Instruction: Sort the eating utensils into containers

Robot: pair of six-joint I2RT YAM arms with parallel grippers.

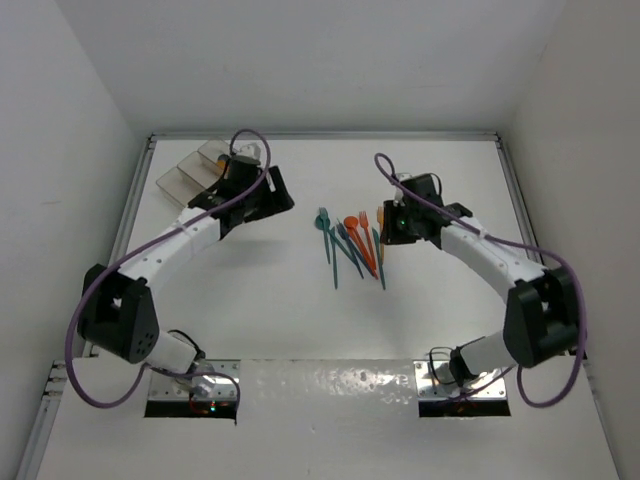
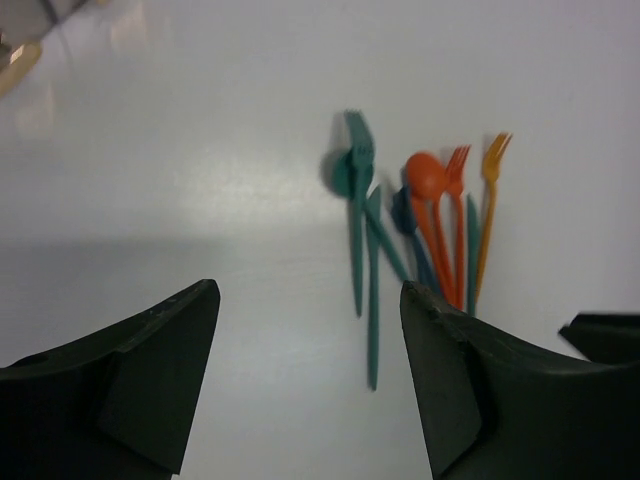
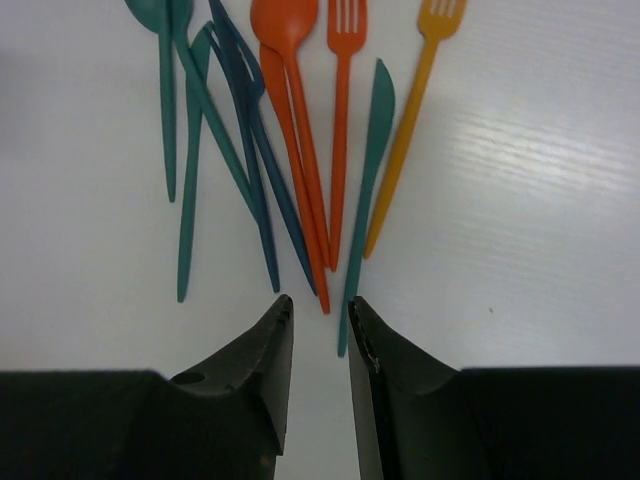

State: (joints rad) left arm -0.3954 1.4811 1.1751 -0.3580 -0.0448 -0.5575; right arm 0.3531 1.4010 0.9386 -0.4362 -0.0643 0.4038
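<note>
The utensils lie in a loose fan mid-table: teal, blue and orange pieces. The right wrist view shows a teal spoon, blue pieces, an orange spoon, an orange fork, a teal knife and a yellow-orange fork. My right gripper hovers at their handle ends, jaws narrowly apart and empty; it also shows in the top view. My left gripper is wide open and empty, left of the pile. The clear tray sits far left behind the left gripper.
White walls enclose the table on three sides. The left arm's wrist covers part of the tray, and something small and yellowish shows at the tray's far end. Purple cables loop over both arms.
</note>
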